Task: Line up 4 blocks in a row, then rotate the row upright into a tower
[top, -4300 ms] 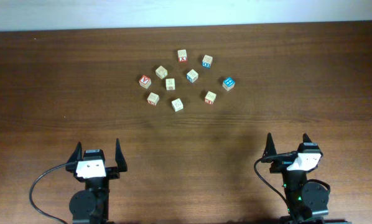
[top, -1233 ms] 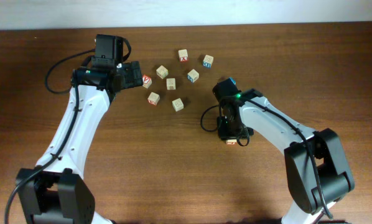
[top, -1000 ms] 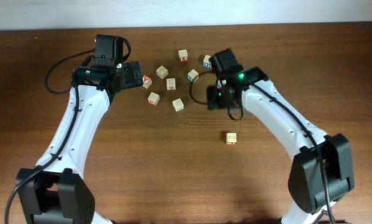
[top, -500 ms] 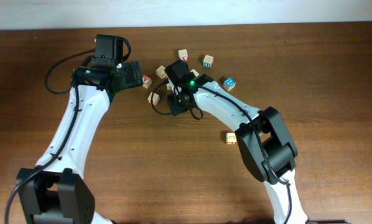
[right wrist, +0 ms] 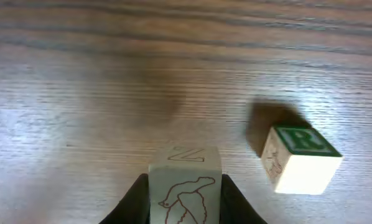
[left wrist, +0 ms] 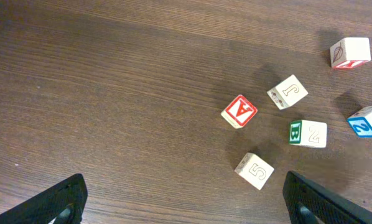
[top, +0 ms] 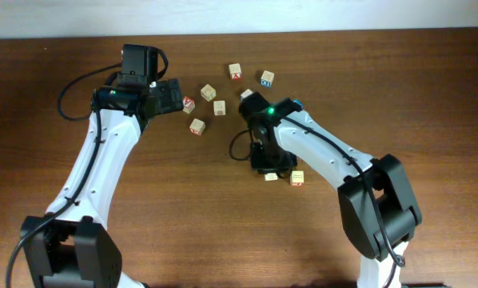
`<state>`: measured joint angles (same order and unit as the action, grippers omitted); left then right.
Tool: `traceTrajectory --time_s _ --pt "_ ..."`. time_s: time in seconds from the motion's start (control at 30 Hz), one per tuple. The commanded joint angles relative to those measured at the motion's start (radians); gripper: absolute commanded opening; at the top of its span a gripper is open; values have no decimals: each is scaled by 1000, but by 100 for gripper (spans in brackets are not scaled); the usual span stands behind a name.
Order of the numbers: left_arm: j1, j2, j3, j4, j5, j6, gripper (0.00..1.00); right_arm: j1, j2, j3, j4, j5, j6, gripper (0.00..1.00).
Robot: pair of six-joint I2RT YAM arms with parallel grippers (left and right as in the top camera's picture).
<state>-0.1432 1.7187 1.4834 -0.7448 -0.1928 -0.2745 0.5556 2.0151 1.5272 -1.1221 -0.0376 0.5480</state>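
I see bird block (right wrist: 185,186) between the right jaws: pale wood, brown bird outline, faint N (thin lines). R block (right wrist: 301,158) right of them: pale, green R. Table (top: 431,96) dark brown grain. Red-A cube (left wrist: 239,111) ahead of left jaws.

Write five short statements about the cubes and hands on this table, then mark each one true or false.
1. The right hand has a pale bird cube between its fingers. True.
2. The green R cube touches the bird cube. False: it lies apart from it, off to one side on the table.
3. The left hand is closed on the red A cube. False: the hand is open and holds nothing, and that cube sits on the table ahead of it.
4. One cube in the left wrist view, the 5 cube, shows a 5. True.
5. The red A cube is stacked on another cube. False: it sits alone on the wood.
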Motion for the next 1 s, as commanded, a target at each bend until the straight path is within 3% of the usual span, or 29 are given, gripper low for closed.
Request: traceTrajectory --time_s 0.0,0.23,0.37,0.43,0.5,0.57,0.6,0.67,0.77,0.9,0.97 --pt "2 3 14 2 -14 -13 99 -34 -10 -59 30 17 19 29" --pt "2 2 14 2 -14 -13 99 -40 -10 -65 10 45 18 31" --pt "2 3 14 2 -14 -13 99 -40 -10 -65 7 50 18 43" --pt "2 3 14 2 -14 -13 99 -40 -10 -63 28 50 -3 44" --pt "2 3 14 2 -14 -13 99 -45 -11 64 2 50 -116 43" --pt "2 3 14 2 -14 -13 99 -48 -11 253 11 54 -183 49" --pt "2 3 14 2 -14 -13 99 -50 -11 310 61 54 -223 51" --pt "2 3 14 2 -14 -13 99 -76 7 324 341 111 -311 62" --pt "2 3 14 2 -14 -13 99 -87 118 324 623 111 -357 66" --pt "2 3 14 2 -14 -13 99 -85 284 324 723 90 -384 78" --pt "2 3 14 2 -14 -13 99 -85 340 324 753 73 -396 79"
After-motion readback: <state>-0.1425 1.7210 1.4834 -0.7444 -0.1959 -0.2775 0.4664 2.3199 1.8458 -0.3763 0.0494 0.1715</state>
